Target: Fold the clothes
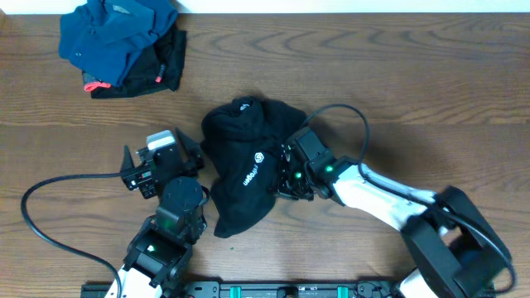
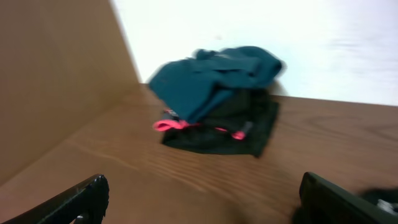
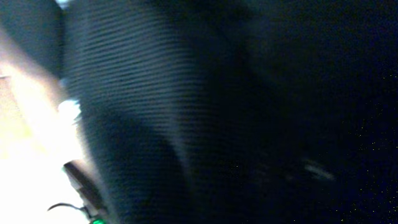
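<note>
"Two white prints showed on the clothes (image 1: 248, 190): a small logo mark (image 1: 258, 156) and, just below it, a short line of lettering (image 1: 251, 175). Could you read it?"

"No. From overhead the letters were too small and slanted to make out, so no brand could be named."

"Where did the garment lie?"

"Crumpled in a black heap at the middle of the wooden table (image 1: 414, 74), between the two arms."

"Any labels elsewhere?"

"Red-pink tags (image 1: 97, 85) stuck out from a small black piece (image 1: 166, 70) at the far left corner, under a dark blue garment (image 1: 116, 33). Nothing on them was legible, and the left wrist view was blurred."

"And the right gripper (image 1: 286, 172)?"

"Clenched at the heap's right edge, pinching black cloth. Its wrist camera saw almost nothing but ribbed dark fabric pressed up close, and the fingertips themselves were buried in it."

"The left gripper (image 1: 160, 149)?"

"Released, spread wide. Its fingers (image 2: 78, 199) stood at opposite edges of the wrist view with only bare wood between them, holding nothing. It sat just left of the heap. Whether a finger brushed the cloth, I couldn't tell."
</note>
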Controlling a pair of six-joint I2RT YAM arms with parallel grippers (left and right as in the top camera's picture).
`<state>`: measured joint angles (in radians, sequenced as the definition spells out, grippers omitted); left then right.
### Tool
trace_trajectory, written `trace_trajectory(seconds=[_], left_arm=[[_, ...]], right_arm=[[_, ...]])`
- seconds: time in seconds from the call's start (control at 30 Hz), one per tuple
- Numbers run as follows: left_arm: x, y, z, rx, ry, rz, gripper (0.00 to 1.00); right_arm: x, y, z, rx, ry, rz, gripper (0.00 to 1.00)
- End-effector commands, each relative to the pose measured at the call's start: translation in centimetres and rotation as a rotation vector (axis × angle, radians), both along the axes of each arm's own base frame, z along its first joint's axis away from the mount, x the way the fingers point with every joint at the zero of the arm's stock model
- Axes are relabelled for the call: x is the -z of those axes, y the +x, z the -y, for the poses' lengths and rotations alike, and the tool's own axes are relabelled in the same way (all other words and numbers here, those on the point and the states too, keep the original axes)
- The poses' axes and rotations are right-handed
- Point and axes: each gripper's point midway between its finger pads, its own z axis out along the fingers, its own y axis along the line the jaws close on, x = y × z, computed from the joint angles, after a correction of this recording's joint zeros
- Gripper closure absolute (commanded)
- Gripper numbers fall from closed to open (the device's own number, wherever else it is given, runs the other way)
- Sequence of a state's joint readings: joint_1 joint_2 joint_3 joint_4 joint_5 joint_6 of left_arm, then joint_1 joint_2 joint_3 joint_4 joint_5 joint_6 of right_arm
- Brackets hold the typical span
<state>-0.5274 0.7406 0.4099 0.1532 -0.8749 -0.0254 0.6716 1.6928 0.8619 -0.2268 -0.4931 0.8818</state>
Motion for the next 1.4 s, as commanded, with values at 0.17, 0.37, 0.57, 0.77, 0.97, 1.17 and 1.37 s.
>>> trace_trajectory(seconds=[0.17,0.37,0.57,0.77,0.97,1.17,1.37], left_arm=[[2.5,0.7,8.1,0.477,-0.095,-0.129,0.02],[3.2,0.5,8.2,0.488,-0.095,-0.158,0.02],[3.7,0.1,10.4,0.611,-0.128,-0.186,0.02],[5.5,-0.2,13.2,0.748,-0.162,-0.258,0.02],[6.3,1.0,15.7,0.837,-0.191,-0.261,0.02],[7.8,2.2,16.4,0.835,-0.188,-0.279,0.02],[8.4,3.2,16.9,0.833,-0.189,-0.264,0.02]], right_arm=[[-17.3,6.4,-2.0,-0.055,0.195,0.439,0.99],[-27.4,10.3,0.1,-0.003,0.24,0.638,0.98],[-35.6,10.6,0.3,-0.012,0.352,0.781,0.96],[-43.3,8.8,0.0,-0.051,0.494,0.894,0.95],[-48.7,7.4,0.4,-0.05,0.603,0.976,0.94],[-52.9,6.1,1.3,-0.045,0.657,1.059,0.93],[-54.6,5.1,1.6,-0.06,0.685,1.093,0.92]])
